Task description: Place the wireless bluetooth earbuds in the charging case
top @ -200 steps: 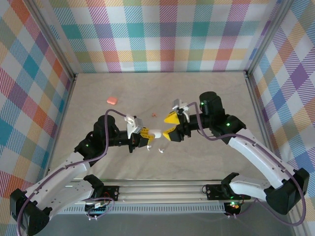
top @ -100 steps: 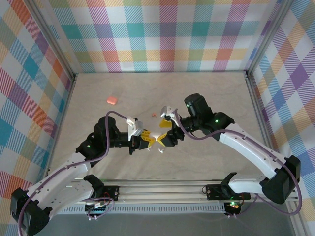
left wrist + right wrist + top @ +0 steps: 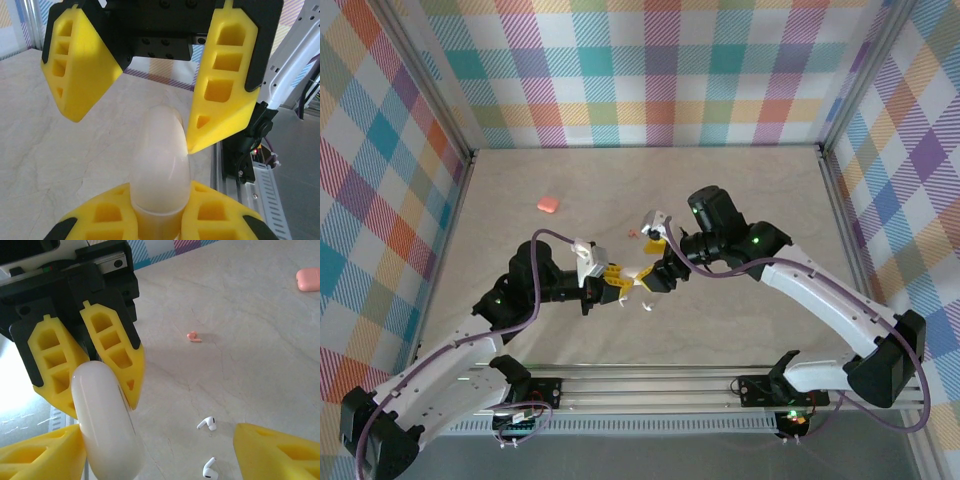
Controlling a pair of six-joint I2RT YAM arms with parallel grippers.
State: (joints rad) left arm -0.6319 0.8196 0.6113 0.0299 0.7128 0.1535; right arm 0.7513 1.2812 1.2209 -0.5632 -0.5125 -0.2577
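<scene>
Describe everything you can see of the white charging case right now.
The white charging case is a glossy, rounded, pill-shaped plastic shell with a thin seam line, and its lid is apparently shut. The left gripper is shut on one end, so the rest sticks out past its yellow fingers. The right gripper stands open around the free end; one fingertip looks to be against its side, the other apart.

Charging case (image 3: 160, 170) clamped in left hand (image 3: 617, 287), its free end between the fingers of right hand (image 3: 653, 277); one finger touches it, the other stands apart. Two earbuds (image 3: 207, 423) side by side on table (image 3: 740, 180) under right hand. Third earbud (image 3: 193, 336) beyond both hands. Second case (image 3: 548, 205) well apart, far-left of left hand.
</scene>
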